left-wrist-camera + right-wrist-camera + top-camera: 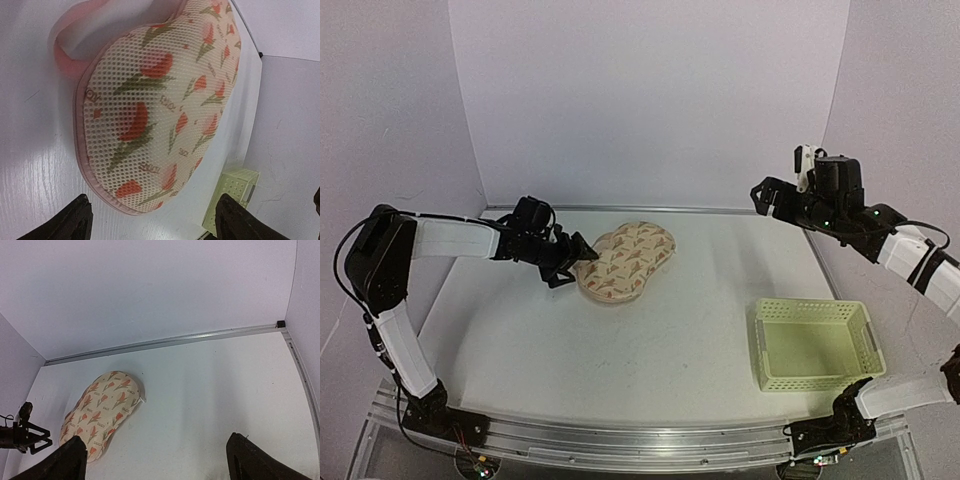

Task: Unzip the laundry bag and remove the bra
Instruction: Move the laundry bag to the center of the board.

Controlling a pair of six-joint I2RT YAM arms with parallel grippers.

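The laundry bag [626, 260] is a peanut-shaped beige mesh pouch with red tulip print and a pink zip edge. It lies flat at the back middle of the table and is unzipped. It also shows in the left wrist view [160, 100] and the right wrist view [100, 407]. A small white zip pull [143, 400] sticks out at its right end. My left gripper [577, 259] is open, a little above the table, just off the bag's left end. My right gripper [766, 197] is open and empty, raised at the back right. The bra is hidden.
A pale yellow-green lattice basket [813, 342] stands at the front right of the table; it also shows in the left wrist view [231, 194]. White walls close in the back and both sides. A metal rail [620, 443] runs along the front edge.
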